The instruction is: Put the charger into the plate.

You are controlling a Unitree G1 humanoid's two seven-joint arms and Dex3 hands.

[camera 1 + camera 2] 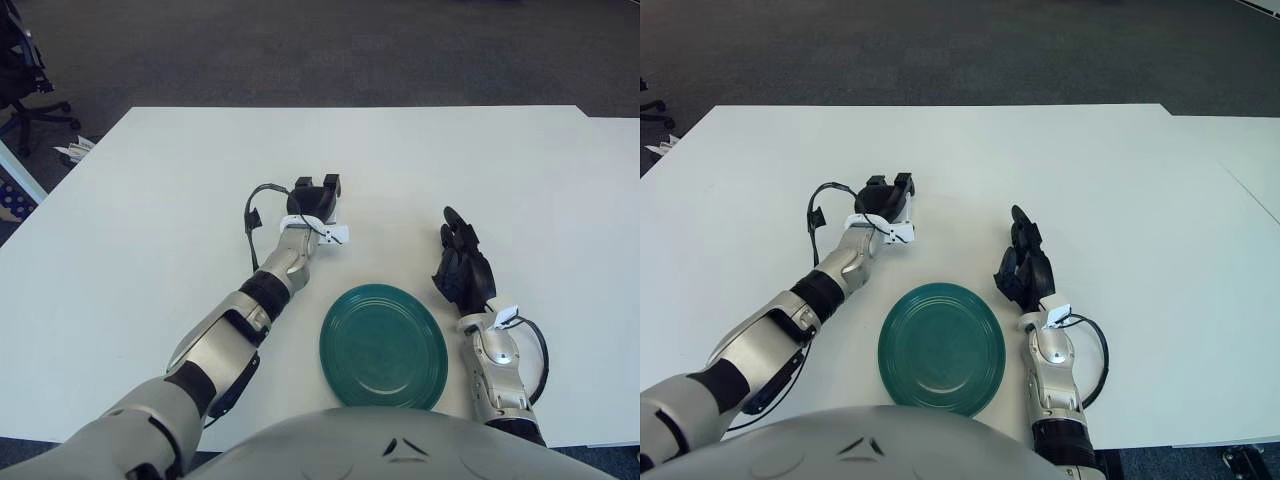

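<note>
The left hand (314, 196) was stretched out over the white flat-topped bench (150, 200), past the far-left edge of the round dark-green plate (383, 346). Its black fingers (331, 185) were apart in a U shape, w/ tips pointing forward over the bench. No charger was visible anywhere in either view; it may have sat under or inside that hand, but that couldn't be told, so whether the fingers were gripping anything also couldn't be told. Its long axis was likewise unreadable.

The plate lay near the robot, approx. centre of the near bench edge, w/ nothing in it. From the left hand the plate lay nearer and to the right, w/ a strip of bare bench between them. That was the relation the coming move would turn on: if the charger was in that hand, the carry would run back toward the robot and rightward.

The right hand (459, 266) showed just right of the plate, fingers nearly fully open, holding nothing. It was the closer hand to the plate; the left was the one at work.
</note>
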